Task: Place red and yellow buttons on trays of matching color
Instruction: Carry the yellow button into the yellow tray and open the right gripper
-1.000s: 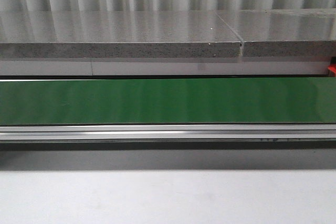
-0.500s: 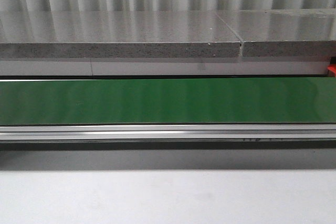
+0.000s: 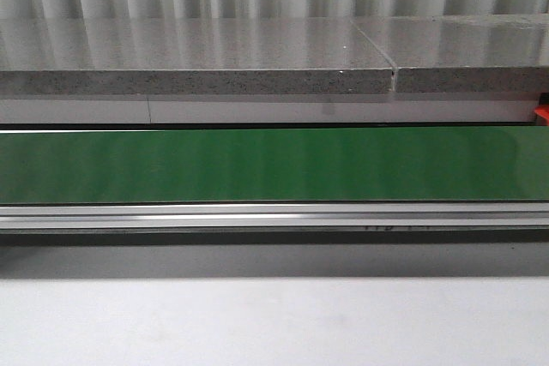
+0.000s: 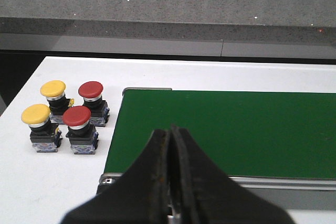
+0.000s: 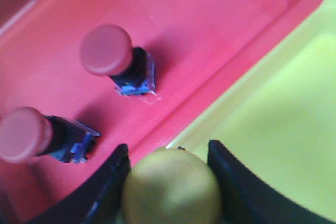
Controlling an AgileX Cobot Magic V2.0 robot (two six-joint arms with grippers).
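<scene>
- I see the right gripper (image 5: 170,182) clamped on a yellow button (image 5: 172,187) by its smooth domed cap, held between the dark jaws.
- Beyond those jaws: glossy red tray (image 5: 220,19) holding two red buttons (image 5: 113,59) (image 5: 39,135); yellow tray (image 5: 278,129) just beside it.
- Left gripper (image 4: 172,174) jaws pressed together, nothing between them.
- Ahead of them: matte green belt (image 4: 231,129); two yellow-capped buttons (image 4: 54,91) (image 4: 37,116) and two red-capped buttons (image 4: 91,91) (image 4: 76,117) clustered on the white table (image 4: 31,182).

The left gripper (image 4: 172,182) has its two black fingers pressed together, holding nothing. The right gripper (image 5: 169,182) has its fingers squeezed around a yellow button (image 5: 172,187).
</scene>
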